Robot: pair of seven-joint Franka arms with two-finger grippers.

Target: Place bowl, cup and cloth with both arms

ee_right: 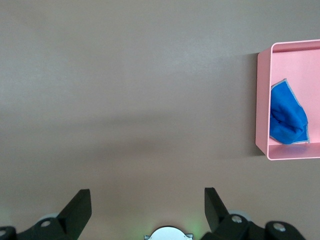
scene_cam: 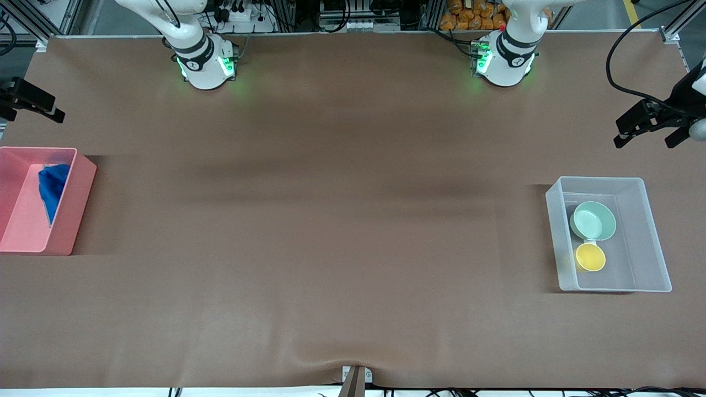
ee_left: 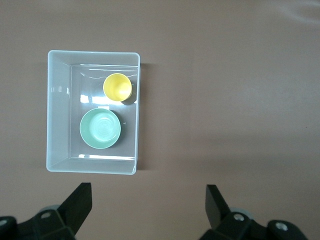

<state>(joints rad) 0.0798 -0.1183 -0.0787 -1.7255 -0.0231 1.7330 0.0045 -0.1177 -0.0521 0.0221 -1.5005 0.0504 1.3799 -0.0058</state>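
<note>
The bowl (scene_cam: 594, 220) and cup (scene_cam: 590, 257) sit in my clear bin (scene_cam: 651, 231), close together; the cloth (scene_cam: 53, 187) lies in the pink bin (scene_cam: 77, 209). My left end effector (scene_cam: 651, 129) and right end effector (scene_cam: 34, 105) hang spread, empty (placing looks finished), over the tabletop (scene_cam: 331, 220) edges.

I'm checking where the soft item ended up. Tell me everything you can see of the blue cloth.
The cloth is bright blue, soft-looking fabric with a thin grey stitched edge, crumpled into a rough folded heap. It lies inside the pink bin at the right arm's end of the table, bunched toward the end of the bin farther from the front camera, seemingly leaning on a wall. No gripper touches it.
</note>
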